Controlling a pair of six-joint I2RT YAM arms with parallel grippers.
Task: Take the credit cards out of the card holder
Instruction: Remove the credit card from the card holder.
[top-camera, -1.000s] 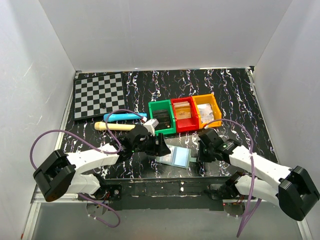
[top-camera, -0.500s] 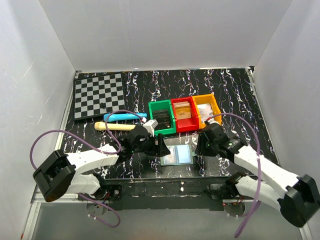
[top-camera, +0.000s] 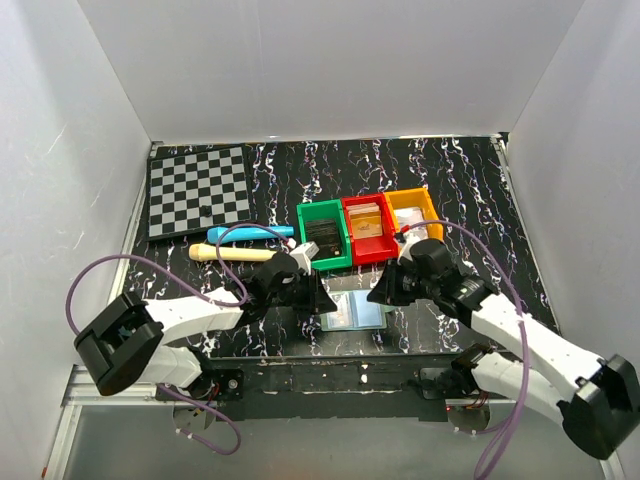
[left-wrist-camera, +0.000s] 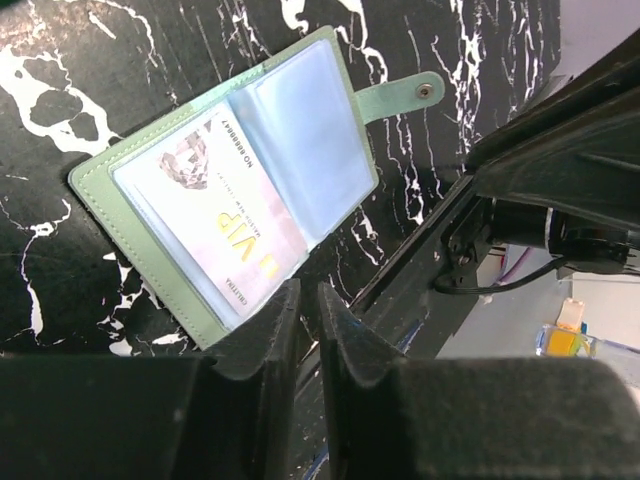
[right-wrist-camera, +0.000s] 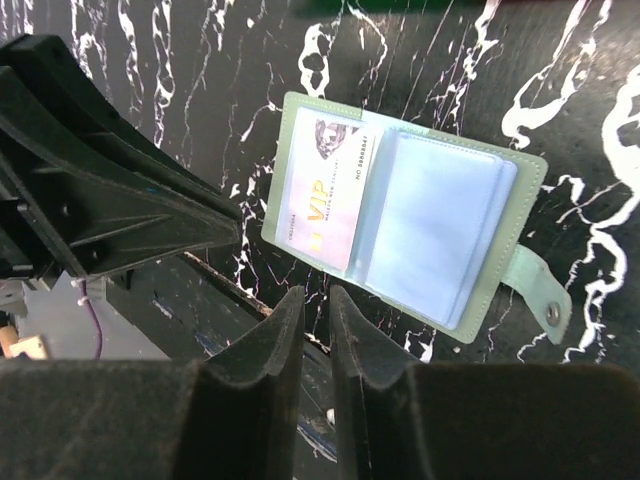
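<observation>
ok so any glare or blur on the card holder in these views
Left wrist view: card holder sharp, VIP print readable, milky sheen on its sleeves; right wrist view: equally crisp; top external view: holder tiny, washed pale, no detail.

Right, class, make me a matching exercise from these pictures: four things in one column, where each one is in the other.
1 chessboard
2 holder
3 orange bin
4 VIP card

A right of the red bin
B inside the holder
C far left corner
D lying open, near edge

Pairs: 1-C, 2-D, 3-A, 4-B
</observation>
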